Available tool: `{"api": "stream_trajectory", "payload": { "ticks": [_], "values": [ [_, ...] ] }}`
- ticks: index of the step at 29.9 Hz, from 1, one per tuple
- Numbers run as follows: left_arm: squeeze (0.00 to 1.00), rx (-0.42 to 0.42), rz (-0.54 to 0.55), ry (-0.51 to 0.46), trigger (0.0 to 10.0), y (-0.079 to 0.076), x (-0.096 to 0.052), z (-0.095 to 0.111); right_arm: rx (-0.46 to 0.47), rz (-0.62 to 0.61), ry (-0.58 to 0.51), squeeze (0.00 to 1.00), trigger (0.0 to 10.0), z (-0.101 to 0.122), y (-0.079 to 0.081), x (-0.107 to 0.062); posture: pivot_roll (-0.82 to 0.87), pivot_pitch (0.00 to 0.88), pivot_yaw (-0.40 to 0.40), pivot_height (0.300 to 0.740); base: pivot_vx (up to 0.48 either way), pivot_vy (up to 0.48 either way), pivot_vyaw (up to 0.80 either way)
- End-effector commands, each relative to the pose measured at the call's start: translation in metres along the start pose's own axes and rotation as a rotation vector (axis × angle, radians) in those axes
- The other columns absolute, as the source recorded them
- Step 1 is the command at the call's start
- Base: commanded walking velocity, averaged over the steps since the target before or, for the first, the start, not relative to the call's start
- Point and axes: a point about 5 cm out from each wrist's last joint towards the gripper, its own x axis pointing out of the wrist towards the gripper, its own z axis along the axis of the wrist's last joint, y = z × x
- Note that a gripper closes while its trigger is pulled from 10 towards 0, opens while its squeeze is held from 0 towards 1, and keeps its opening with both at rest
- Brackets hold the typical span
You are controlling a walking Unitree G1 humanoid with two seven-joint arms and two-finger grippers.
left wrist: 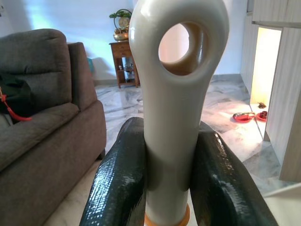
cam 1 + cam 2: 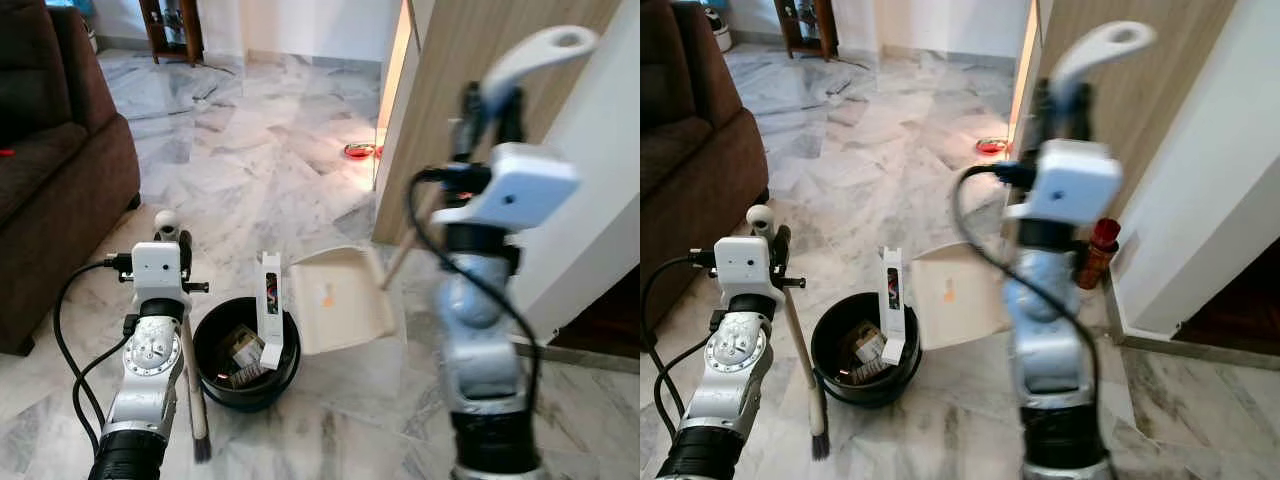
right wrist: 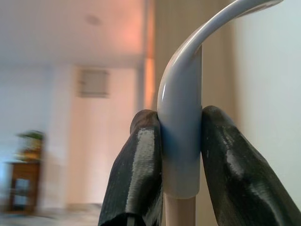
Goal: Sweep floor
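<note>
My left gripper [image 1: 167, 188] clamps the broom [image 2: 190, 385] handle, bristles on the marble floor [image 2: 250, 150]. My right gripper [image 3: 181, 165] clamps the dustpan [image 2: 340, 298] handle, with its tray beside the black bin [image 2: 245, 355].

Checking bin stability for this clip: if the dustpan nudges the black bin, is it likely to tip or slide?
The black bin looks squat and wide, so tipping seems unlikely. It appears to be light plastic holding only scraps on polished marble floor, so it would probably slide. The tall white carton leaning over its rim looks apt to topple. The dustpan sits against the bin.
</note>
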Motion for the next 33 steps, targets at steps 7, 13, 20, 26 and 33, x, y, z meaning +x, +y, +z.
{"api": "stream_trajectory", "payload": {
  "ticks": [7, 13, 20, 26, 33],
  "values": [
    [0.00, -0.018, -0.009, -0.070, 10.0, -0.002, 0.001, 0.013, -0.094, -0.101, 0.032, 0.00, 10.0, -0.020, -0.041, 0.003, 0.14, 0.070, -0.061, 0.740, 0.000, 0.000, 0.00],
    [0.00, -0.020, -0.024, -0.069, 10.0, -0.004, 0.000, 0.013, -0.029, -0.102, 0.188, 0.00, 10.0, -0.053, -0.052, -0.013, 0.14, 0.071, -0.058, 0.740, 0.000, 0.000, 0.00],
    [0.00, -0.022, -0.035, -0.059, 10.0, -0.005, -0.003, 0.012, -0.055, -0.088, 0.275, 0.00, 10.0, -0.078, -0.061, -0.031, 0.14, 0.072, -0.058, 0.740, 0.000, 0.000, 0.00],
    [0.00, -0.037, -0.065, -0.042, 10.0, -0.010, -0.009, 0.008, -0.045, -0.061, 0.312, 0.00, 10.0, -0.089, -0.063, -0.039, 0.14, 0.076, -0.059, 0.740, 0.000, 0.000, 0.00],
    [0.00, -0.051, -0.069, -0.045, 10.0, -0.013, -0.009, 0.010, 0.053, -0.015, 0.351, 0.00, 10.0, -0.098, -0.053, -0.045, 0.14, 0.079, -0.063, 0.740, 0.000, 0.000, 0.00]
  ]
}}
